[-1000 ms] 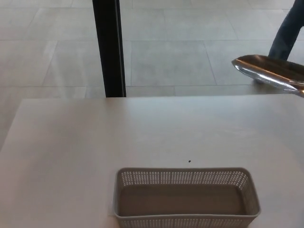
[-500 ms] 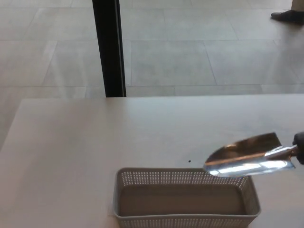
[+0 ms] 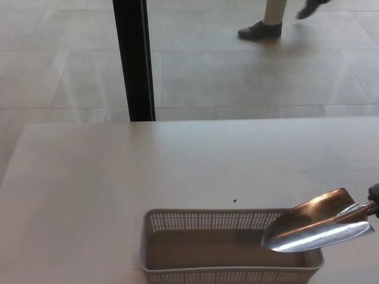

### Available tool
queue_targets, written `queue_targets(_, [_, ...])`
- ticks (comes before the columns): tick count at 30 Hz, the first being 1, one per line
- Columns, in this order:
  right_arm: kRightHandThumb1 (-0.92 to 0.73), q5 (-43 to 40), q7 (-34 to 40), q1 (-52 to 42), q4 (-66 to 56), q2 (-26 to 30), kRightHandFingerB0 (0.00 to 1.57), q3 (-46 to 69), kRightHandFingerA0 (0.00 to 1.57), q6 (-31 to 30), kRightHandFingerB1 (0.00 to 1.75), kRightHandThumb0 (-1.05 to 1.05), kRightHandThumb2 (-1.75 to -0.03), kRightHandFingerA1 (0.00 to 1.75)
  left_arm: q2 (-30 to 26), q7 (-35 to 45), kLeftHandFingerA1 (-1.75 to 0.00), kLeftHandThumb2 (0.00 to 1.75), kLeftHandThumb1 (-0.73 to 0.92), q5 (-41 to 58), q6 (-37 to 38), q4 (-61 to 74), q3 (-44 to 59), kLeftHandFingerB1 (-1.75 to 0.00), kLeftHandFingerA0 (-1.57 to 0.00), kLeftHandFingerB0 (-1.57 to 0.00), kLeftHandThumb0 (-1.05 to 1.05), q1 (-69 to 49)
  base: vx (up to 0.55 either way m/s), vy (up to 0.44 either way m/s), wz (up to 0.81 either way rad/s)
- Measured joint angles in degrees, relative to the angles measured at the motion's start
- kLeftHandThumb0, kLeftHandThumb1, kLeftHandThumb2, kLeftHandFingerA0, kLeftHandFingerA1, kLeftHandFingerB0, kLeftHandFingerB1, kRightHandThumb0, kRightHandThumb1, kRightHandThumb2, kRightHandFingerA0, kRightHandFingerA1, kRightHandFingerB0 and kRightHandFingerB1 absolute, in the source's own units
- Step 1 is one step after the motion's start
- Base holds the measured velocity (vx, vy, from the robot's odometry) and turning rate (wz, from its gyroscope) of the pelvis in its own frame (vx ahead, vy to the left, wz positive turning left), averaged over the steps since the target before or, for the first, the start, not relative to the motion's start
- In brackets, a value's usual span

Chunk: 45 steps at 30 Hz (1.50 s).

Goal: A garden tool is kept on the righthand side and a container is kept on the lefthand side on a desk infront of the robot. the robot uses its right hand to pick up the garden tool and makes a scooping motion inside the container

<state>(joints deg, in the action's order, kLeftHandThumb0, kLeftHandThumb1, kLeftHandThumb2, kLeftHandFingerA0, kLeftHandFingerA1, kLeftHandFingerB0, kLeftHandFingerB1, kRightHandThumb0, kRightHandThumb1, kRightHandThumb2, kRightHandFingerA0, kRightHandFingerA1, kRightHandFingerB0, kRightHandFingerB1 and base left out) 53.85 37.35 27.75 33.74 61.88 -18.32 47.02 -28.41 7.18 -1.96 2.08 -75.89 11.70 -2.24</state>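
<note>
Here we hold the trowel [image 3: 317,228] over the basket's [image 3: 155,248] right end, blade tipped toward its hollow, ready to scoop. Our right hand [image 3: 374,193] barely shows at the frame edge; we cannot tell its clasp. The basket sits on the table [image 3: 89,177].

My desk [image 3: 118,177] has a pale, matte top that fills the lower half of what I see, its far edge running straight across. A tiny dark speck [image 3: 234,200] sits on it near the middle. Beyond lies a floor [image 3: 237,77] of large grey tiles with thin grout lines, softly glossy. 1 black vertical post [image 3: 134,59] rises from behind the desk edge. At the top, a person's shoe [image 3: 259,31] and light trouser leg [image 3: 275,10] cross the tiles.
</note>
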Motion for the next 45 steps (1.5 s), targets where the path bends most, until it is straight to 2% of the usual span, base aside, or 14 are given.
queue_targets(2, [-0.57, 0.30, 0.00, 0.11, -0.04, 0.00, 0.70, 0.39, 0.84, -0.28, 1.55, -0.19, -0.71, 1.75, -0.03, 0.12, -0.61, 0.62, 0.72, 0.01, -0.01, 0.01, 0.05, -0.49, -0.56, -0.51, -0.52, 0.04, 0.00, 0.000, 0.00])
queue_targets(3, [-0.57, 0.32, -0.34, 0.10, -0.25, -0.01, 0.68, 0.65, 1.05, -0.55, 1.44, -0.19, -0.80, 1.71, -0.06, 0.18, -0.61, 0.61, 0.69, -0.05, 0.01, 0.02, -0.16, -0.49, -0.59, -0.52, -0.52, 0.04, 0.00, 0.000, 0.00])
queue_targets(4, [-0.57, 0.28, -1.01, 0.10, -0.62, -0.01, 0.68, 0.96, 1.05, -0.93, 1.44, -0.19, -0.80, 1.71, -0.07, 0.23, -0.61, 0.61, 0.69, -0.05, 0.01, 0.02, -0.18, -0.49, -0.59, -0.52, -0.52, 0.04, 0.00, 0.000, 0.00])
queue_targets(5, [-0.55, 0.26, -1.44, 0.11, -0.82, -0.01, 0.71, 1.15, 0.85, -1.22, 1.51, -0.22, -0.78, 1.75, -0.07, 0.25, -0.66, 0.60, 0.68, -0.03, 0.01, 0.02, -0.14, -0.49, -0.63, -0.54, -0.53, 0.06, 0.00, 0.000, 0.00])
queue_targets(11, [-0.56, 0.09, -6.14, -0.18, -3.95, -0.01, 0.79, 3.03, 0.89, -4.28, 1.34, -0.26, -0.71, 1.71, -0.07, 0.31, -0.64, 0.61, 0.68, 0.05, 0.00, -0.07, 0.21, -0.50, -0.57, -0.51, -0.54, 0.19, 0.00, 0.000, 0.00])
queue_targets(16, [-0.60, 0.29, -8.03, -0.18, -5.34, -0.01, 0.76, 3.53, 0.86, -5.85, 1.37, -0.26, -0.67, 1.70, -0.12, 0.70, -0.66, 0.60, 0.68, 0.19, 0.00, 0.63, 0.42, -0.51, -0.62, -0.54, -0.52, 0.26, 0.00, 0.000, 0.00])
queue_targets(17, [-0.45, 0.44, -8.06, -0.18, -5.43, -0.01, 0.88, 3.53, 1.15, -5.94, 1.09, -0.33, -0.91, 1.31, -0.13, 0.71, -0.63, 0.60, 0.69, 0.20, 0.00, 0.62, 0.45, -0.50, -0.59, -0.54, -0.52, 0.33, 0.00, 0.000, 0.00])
queue_targets(18, [-0.46, 0.66, -8.09, -0.18, -5.66, -0.01, 0.88, 3.53, 1.14, -6.09, 1.05, -0.33, -0.92, 1.29, -0.12, 0.75, -0.60, 0.61, 0.69, 0.20, 0.00, 0.61, 0.49, -0.48, -0.60, -0.54, -0.52, 0.42, 0.00, 0.000, 0.00])
queue_targets(19, [-0.60, 0.76, -8.11, -0.18, -5.82, -0.01, 0.86, 3.53, 0.87, -6.17, 1.10, -0.30, -0.64, 1.63, -0.12, 0.77, -0.60, 0.61, 0.69, 0.20, 0.00, 0.59, 0.50, -0.49, -0.59, -0.52, -0.51, 0.46, 0.00, 0.000, 0.00])
queue_targets(23, [-0.59, 2.60, -7.91, -0.18, -7.26, 0.11, 0.94, 3.25, 0.89, -6.42, 0.88, -0.30, -0.64, 1.58, -0.12, 0.77, -0.66, 0.61, 0.70, 0.20, -0.01, 0.52, 0.50, -0.52, -0.62, -0.54, -0.51, 0.91, 0.00, 0.000, 0.00])
queue_targets(32, [-0.63, 6.54, -6.89, 0.04, -8.37, 0.71, 0.97, 2.65, 0.91, -6.51, 0.71, -0.38, -0.59, 1.59, -0.12, 0.83, -0.63, 0.61, 0.69, 0.14, 0.01, 0.50, 0.23, -0.50, -0.59, -0.53, -0.53, 0.88, 0.00, 0.000, 0.00])
queue_targets(39, [-0.63, 8.60, -6.49, -0.01, -10.23, 1.25, 0.99, 2.02, 0.93, -7.08, 0.66, -0.37, -0.59, 1.57, -0.19, 0.87, -0.62, 0.60, 0.68, 0.20, 0.00, 0.45, 0.43, -0.50, -0.56, -0.52, -0.54, 1.16, 0.00, 0.000, 0.00])
queue_targets(44, [-0.57, 9.80, -8.40, -1.87, -16.51, 1.10, 0.95, 1.87, 0.91, -9.76, 0.87, -0.40, -0.62, 1.67, -0.19, 1.09, -0.67, 0.60, 0.67, 0.30, 0.00, 0.51, 0.76, -0.51, -0.60, -0.54, -0.55, 1.21, 0.00, 0.000, 0.00])
queue_targets(45, [-0.45, 9.91, -8.87, -2.26, -17.46, 0.98, 0.90, 1.89, 1.20, -10.31, 0.95, -0.38, -0.94, 1.31, -0.19, 1.11, -0.67, 0.60, 0.68, 0.32, 0.00, 0.51, 0.79, -0.51, -0.60, -0.54, -0.55, 1.21, 0.00, 0.000, 0.00])
